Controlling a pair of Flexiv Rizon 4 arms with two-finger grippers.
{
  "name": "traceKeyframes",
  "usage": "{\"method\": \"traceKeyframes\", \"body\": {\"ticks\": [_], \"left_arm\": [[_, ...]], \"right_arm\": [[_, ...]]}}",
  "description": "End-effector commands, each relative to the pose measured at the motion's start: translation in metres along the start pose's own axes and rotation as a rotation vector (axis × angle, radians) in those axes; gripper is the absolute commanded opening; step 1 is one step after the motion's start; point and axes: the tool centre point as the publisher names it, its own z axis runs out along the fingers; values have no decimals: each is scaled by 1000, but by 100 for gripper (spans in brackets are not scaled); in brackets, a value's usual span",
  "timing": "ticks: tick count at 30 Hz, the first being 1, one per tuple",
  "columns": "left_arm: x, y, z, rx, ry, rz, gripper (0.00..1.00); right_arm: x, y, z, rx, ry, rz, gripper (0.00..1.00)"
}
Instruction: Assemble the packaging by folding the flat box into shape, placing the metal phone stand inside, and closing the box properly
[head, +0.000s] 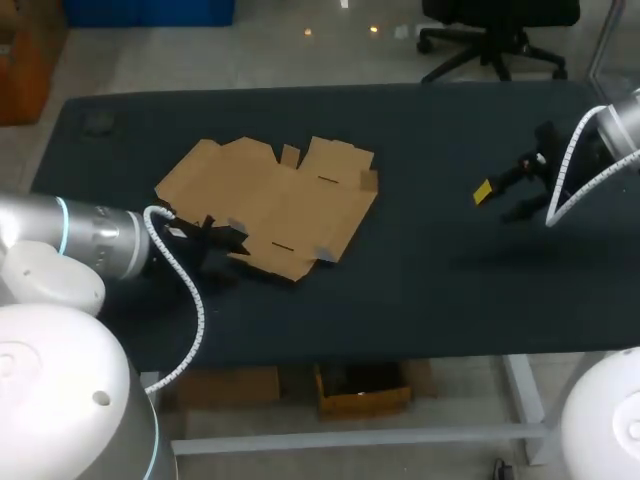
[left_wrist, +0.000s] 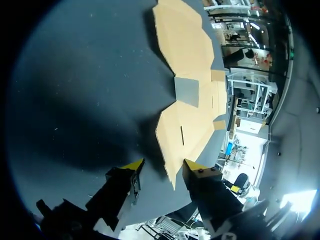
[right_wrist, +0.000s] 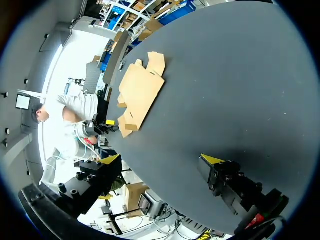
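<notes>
A flat brown cardboard box blank (head: 275, 200) lies unfolded on the dark table, left of centre, with small grey patches on it. My left gripper (head: 218, 240) sits low at the blank's near-left edge. In the left wrist view its yellow-tipped fingers (left_wrist: 132, 166) stand apart, and a pointed corner of the cardboard (left_wrist: 182, 130) pokes into the gap between them. My right gripper (head: 500, 200) hovers over the table's right side, open and holding nothing. From the right wrist view the cardboard (right_wrist: 140, 92) lies far ahead of that gripper (right_wrist: 161, 160). No phone stand shows in any view.
The dark tabletop (head: 430, 270) stretches between the cardboard and my right gripper. Its front edge runs close to my left arm, and its far edge lies just beyond the cardboard.
</notes>
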Motion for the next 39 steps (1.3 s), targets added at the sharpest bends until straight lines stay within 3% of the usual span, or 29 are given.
{"method": "traceKeyframes", "body": {"ticks": [1,10,22,24,25,27,32,39], "left_arm": [[-4,-5,3,-13,32,-1,47],[-3,-12,11,-37,76,-8,42],[3,-18,28,-67,72,-7,34],[3,-18,30,-70,67,-12,27],[2,-19,30,-72,64,-14,15],[2,-20,31,-76,54,-18,0],[1,-22,30,-83,33,-21,0],[4,-25,25,-163,10,5,0]], "right_arm": [[0,0,-1,1,1,0,100],[0,0,-1,1,1,0,100],[0,0,-1,1,1,0,100],[0,0,-1,1,1,0,100],[0,0,-1,1,1,0,100],[0,0,-1,1,1,0,100],[0,0,-1,1,1,0,100],[0,0,-1,1,1,0,100]]}}
